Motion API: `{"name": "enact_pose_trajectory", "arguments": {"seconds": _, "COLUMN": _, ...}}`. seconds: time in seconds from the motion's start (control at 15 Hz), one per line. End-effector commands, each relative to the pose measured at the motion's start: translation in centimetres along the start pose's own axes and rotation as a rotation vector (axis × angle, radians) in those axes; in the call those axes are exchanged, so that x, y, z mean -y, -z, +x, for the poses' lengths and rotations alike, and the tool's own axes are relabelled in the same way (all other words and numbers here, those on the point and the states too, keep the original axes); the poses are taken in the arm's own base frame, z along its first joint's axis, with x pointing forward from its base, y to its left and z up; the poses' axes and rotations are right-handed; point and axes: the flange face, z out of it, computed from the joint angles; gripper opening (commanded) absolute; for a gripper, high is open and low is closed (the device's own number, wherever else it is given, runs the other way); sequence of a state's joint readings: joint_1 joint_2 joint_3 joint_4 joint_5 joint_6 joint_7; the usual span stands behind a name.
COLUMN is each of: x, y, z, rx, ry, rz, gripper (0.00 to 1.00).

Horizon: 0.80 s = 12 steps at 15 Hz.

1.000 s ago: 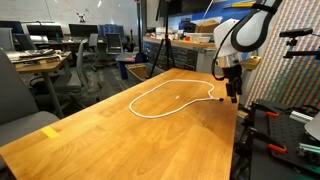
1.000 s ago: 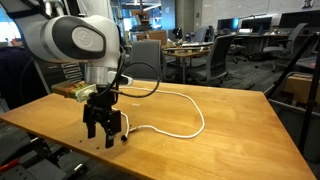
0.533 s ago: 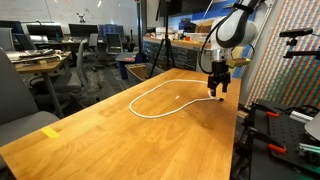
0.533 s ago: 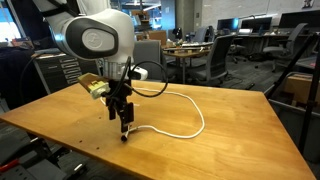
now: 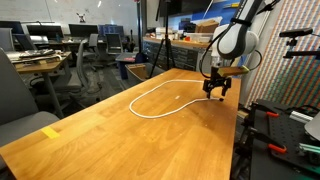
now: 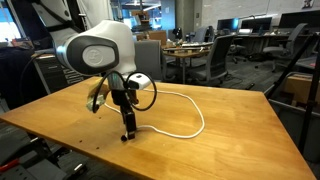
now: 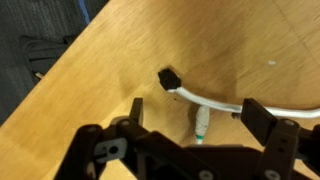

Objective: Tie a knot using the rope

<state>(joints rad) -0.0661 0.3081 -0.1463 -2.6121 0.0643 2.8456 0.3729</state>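
On bench [image 5: 90, 135]: rope [image 6: 203, 122] (thin, white) lying in an open loop.
End effector [image 5: 214, 94]: jaws apart, empty, above rope's dark tip [image 7: 167, 77].

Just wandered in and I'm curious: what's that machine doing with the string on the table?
A robot arm's gripper hangs low, jaws open, over the ends of the rope, a white cord lying in a loose loop on the wooden table. It holds nothing. The wrist view shows the cord's dark tip on the wood near the fingers. No knot is tied yet.
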Motion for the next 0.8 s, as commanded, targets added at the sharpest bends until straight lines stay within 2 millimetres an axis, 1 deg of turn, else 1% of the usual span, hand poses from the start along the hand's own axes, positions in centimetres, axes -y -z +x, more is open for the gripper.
{"name": "enact_pose_trajectory", "arguments": {"seconds": 0.0, "x": 0.2, "y": -1.7, "z": 0.0, "rx": -0.050, "ry": -0.189, "rz": -0.017, "gripper": 0.73}}
{"name": "enact_pose_trajectory", "arguments": {"seconds": 0.07, "x": 0.2, "y": -1.8, "z": 0.1, "rx": -0.072, "ry": -0.231, "rz": -0.015, "gripper": 0.66}}
{"name": "enact_pose_trajectory", "arguments": {"seconds": 0.13, "x": 0.4, "y": -1.8, "z": 0.1, "rx": -0.093, "ry": -0.266, "rz": -0.013, "gripper": 0.56}}
{"name": "enact_pose_trajectory", "arguments": {"seconds": 0.2, "x": 0.4, "y": -1.8, "z": 0.3, "rx": -0.104, "ry": -0.298, "rz": -0.018, "gripper": 0.49}}
{"name": "enact_pose_trajectory", "arguments": {"seconds": 0.4, "x": 0.3, "y": -1.1, "z": 0.3, "rx": -0.111, "ry": -0.360, "rz": 0.002, "gripper": 0.28}}
{"name": "enact_pose_trajectory", "arguments": {"seconds": 0.47, "x": 0.2, "y": -0.5, "z": 0.1, "rx": -0.097, "ry": -0.372, "rz": 0.034, "gripper": 0.43}}
{"name": "enact_pose_trajectory", "arguments": {"seconds": 0.53, "x": 0.0, "y": 0.1, "z": 0.0, "rx": -0.094, "ry": -0.385, "rz": 0.067, "gripper": 0.50}}
{"name": "enact_pose_trajectory", "arguments": {"seconds": 0.6, "x": -0.4, "y": 0.3, "z": 0.2, "rx": -0.106, "ry": -0.409, "rz": 0.070, "gripper": 0.66}}
{"name": "enact_pose_trajectory", "arguments": {"seconds": 0.67, "x": -0.9, "y": 0.7, "z": 0.5, "rx": -0.119, "ry": -0.424, "rz": 0.083, "gripper": 0.71}}
{"name": "enact_pose_trajectory", "arguments": {"seconds": 0.73, "x": -1.2, "y": 1.1, "z": 0.9, "rx": -0.134, "ry": -0.431, "rz": 0.095, "gripper": 0.79}}
